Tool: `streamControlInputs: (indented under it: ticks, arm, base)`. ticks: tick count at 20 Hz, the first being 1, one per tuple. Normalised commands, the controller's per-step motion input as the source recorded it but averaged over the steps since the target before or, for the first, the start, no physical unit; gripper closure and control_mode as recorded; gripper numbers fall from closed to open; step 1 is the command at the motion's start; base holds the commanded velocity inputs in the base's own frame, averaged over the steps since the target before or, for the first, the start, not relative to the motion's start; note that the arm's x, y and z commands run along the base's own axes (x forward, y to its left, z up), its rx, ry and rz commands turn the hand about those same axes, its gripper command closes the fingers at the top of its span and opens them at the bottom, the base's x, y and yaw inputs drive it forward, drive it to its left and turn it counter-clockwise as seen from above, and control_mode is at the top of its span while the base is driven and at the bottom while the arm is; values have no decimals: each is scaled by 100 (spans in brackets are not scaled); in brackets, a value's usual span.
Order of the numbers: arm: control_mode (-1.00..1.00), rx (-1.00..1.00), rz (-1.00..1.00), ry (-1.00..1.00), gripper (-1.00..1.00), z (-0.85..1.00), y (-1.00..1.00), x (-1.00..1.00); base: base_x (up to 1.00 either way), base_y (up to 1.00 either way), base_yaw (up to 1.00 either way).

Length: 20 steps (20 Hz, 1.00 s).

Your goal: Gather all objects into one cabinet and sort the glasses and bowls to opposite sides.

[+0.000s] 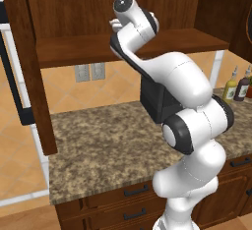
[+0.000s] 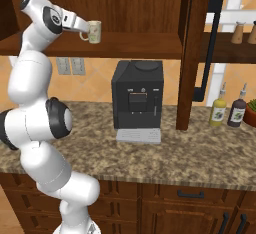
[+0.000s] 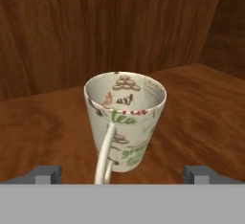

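A cream mug (image 3: 125,117) with printed tea lettering stands upright on the wood shelf (image 3: 201,103) of the dark reddish-brown cabinet (image 2: 140,45), its handle turned toward the hand camera. My gripper (image 3: 122,173) is open; its fingertips (image 3: 44,173) sit wide on either side of the mug without touching it. In the right base view the mug (image 2: 93,31) sits near the middle of the shelf, just past my gripper (image 2: 86,29). In the left base view my arm covers the mug, in front of the cabinet shelf (image 1: 74,49). The red mug, the second cream mug and the bowl are out of view.
A black coffee machine (image 2: 137,100) stands on the granite counter (image 2: 200,153) below the shelf. The cabinet's thick side panel (image 2: 192,53) drops to the counter on the right. Two sauce bottles (image 2: 218,110) stand beyond it. Drawers with dark handles (image 2: 191,195) run under the counter.
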Motion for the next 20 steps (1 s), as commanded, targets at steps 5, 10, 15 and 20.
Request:
streamControlInputs:
  ticks: [5, 10, 15, 20]
  arm:
    - [-100, -1, -1, 0, -100, -4, 1, 13]
    - [-100, -1, -2, 0, -100, -4, 2, 22]
    - [-100, -3, -3, 0, -100, 0, 28, 26]
    - [-100, -5, -6, 0, -100, 0, 42, 27]
  base:
    - [0, 0, 0]
    - [0, 0, 0]
    - [0, 0, 0]
    - [0, 0, 0]
